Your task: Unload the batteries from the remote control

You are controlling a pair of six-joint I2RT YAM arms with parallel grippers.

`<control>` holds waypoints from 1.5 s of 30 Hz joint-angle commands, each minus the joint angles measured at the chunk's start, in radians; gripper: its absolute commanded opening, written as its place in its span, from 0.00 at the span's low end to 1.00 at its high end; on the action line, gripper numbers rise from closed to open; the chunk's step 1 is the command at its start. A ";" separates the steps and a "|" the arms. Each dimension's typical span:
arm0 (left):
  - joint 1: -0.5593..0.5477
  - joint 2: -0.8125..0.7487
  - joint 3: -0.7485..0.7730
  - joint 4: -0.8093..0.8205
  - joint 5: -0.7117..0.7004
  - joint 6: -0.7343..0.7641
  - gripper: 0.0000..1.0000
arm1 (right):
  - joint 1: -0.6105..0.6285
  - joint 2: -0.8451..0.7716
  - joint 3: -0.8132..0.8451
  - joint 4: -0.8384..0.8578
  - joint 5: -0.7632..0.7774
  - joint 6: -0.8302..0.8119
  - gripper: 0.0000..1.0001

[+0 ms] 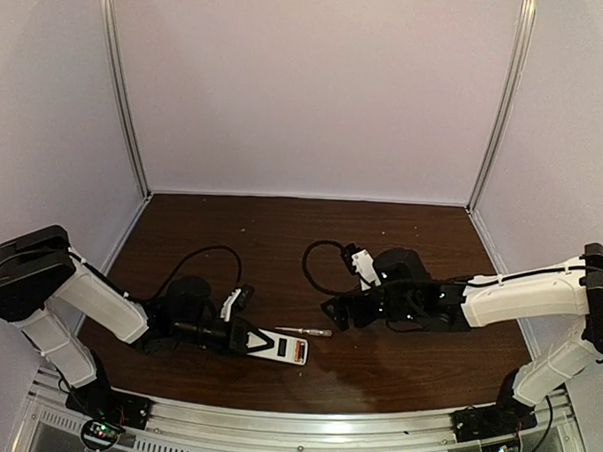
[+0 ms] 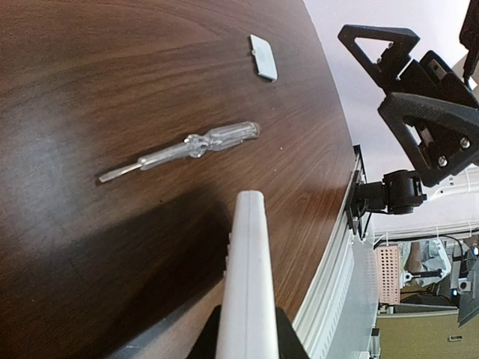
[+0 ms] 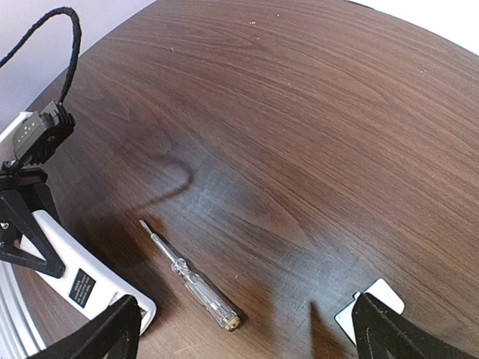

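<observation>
**newbie:** Why's the left claw (image 1: 245, 336) squeezing the remote (image 1: 281, 347) by one end?

**regular:** My guess is it's bracing it. The claw is closed tight on the remote at the near side of the table (image 1: 281, 235), with the free end pointing out so the other arm can get at it. Just past that is the screwdriver (image 1: 305, 331), lying loose within reach for prying. Farther out, the cover (image 2: 263, 56) is parked off to one side. The right claw (image 3: 247, 333) is over it, spread wide and holding nothing.

**newbie:** Counts?

**regular:** One remote, one screwdriver, one cover, two claws. Batteries: some in view, inside the remote.
</observation>
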 commanded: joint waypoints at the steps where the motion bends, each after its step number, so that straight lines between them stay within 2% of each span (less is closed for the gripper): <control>1: -0.008 0.017 0.027 -0.032 -0.047 0.000 0.08 | -0.004 -0.049 -0.041 0.028 0.012 0.010 1.00; 11: -0.008 -0.007 0.052 -0.169 -0.074 0.043 0.40 | -0.005 -0.136 -0.120 0.053 0.001 0.016 1.00; 15: -0.008 -0.043 0.060 -0.225 -0.102 0.066 0.48 | -0.004 -0.172 -0.144 0.062 -0.024 0.021 1.00; 23: -0.017 -0.097 0.136 -0.484 -0.204 0.157 0.72 | -0.005 -0.200 -0.171 0.075 -0.044 0.028 1.00; 38: -0.021 -0.155 0.208 -0.827 -0.464 0.285 0.86 | -0.005 -0.185 -0.210 0.114 -0.060 0.019 1.00; 42: -0.020 -0.194 0.237 -0.906 -0.569 0.318 0.96 | -0.003 -0.161 -0.215 0.142 -0.122 -0.010 1.00; 45: -0.020 -0.228 0.268 -0.955 -0.639 0.347 0.97 | 0.007 -0.129 -0.207 0.162 -0.178 -0.035 1.00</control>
